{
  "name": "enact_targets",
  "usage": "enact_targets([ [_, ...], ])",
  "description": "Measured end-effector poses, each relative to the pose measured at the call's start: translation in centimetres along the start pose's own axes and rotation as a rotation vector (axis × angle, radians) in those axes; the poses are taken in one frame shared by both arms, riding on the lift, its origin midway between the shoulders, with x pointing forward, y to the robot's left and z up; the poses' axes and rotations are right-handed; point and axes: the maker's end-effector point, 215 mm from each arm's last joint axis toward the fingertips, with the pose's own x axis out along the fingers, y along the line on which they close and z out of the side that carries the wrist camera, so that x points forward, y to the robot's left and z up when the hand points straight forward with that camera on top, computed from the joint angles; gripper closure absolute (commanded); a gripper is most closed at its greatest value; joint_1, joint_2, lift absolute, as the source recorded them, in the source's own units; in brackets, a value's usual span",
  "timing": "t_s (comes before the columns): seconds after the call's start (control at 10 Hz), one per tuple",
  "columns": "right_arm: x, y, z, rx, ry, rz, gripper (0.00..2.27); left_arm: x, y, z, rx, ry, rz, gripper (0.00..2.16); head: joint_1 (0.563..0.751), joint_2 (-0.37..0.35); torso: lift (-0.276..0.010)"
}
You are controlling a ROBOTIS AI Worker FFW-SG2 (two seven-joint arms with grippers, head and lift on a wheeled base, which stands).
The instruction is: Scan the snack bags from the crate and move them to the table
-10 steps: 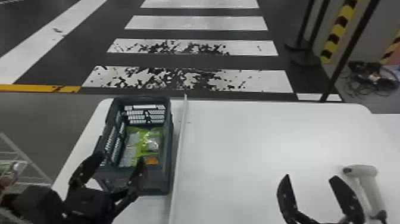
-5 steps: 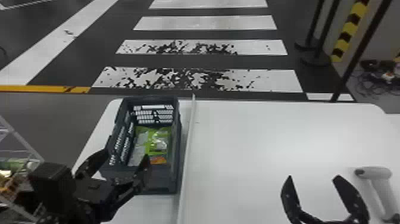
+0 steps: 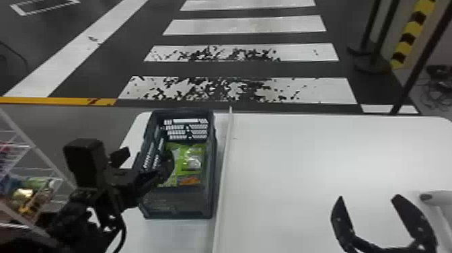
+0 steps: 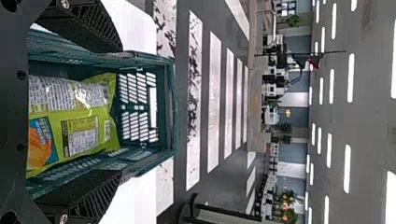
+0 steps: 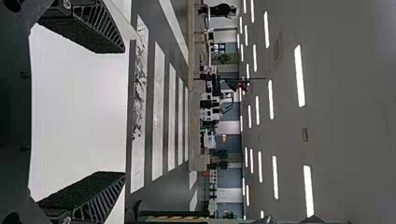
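packages [image 3: 24,195] are held in a wire rack [image 3: 35,149] at far left. the left gripper [image 3: 148,153] is held at the left side of the crate [image 3: 178,205], its jaws spread. inside the crate, a green snack bag [image 3: 193,161] is seen. the table [image 3: 302,161] is crossed by a pale strip [image 3: 223,175]. the right gripper [image 3: 370,197] is held over the table, jaws spread, near a scanner [image 3: 437,198].

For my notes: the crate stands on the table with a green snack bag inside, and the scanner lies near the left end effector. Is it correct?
The scanner lies near the right end effector, not the left, as the head view shows. The crate does stand on the table with a green snack bag inside.
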Motion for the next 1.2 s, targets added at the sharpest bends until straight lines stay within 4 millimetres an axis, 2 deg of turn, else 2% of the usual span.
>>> enact_targets([
  [0.3,0.0,-0.1,0.2,-0.003,-0.004,0.001,0.06,4.0,0.7,-0.7,-0.017,0.069,0.020,0.07,0.695,0.146,-0.095],
  [0.9,0.1,-0.5,0.2,-0.011,-0.004,-0.001,0.06,10.6,-1.3,0.0,-0.042,0.096,-0.011,0.08,0.695,0.104,-0.095],
  [1.2,0.1,-0.8,-0.1,-0.013,0.000,0.001,0.06,12.3,-2.5,-1.3,-0.051,0.132,0.000,0.09,0.695,0.083,-0.095],
])
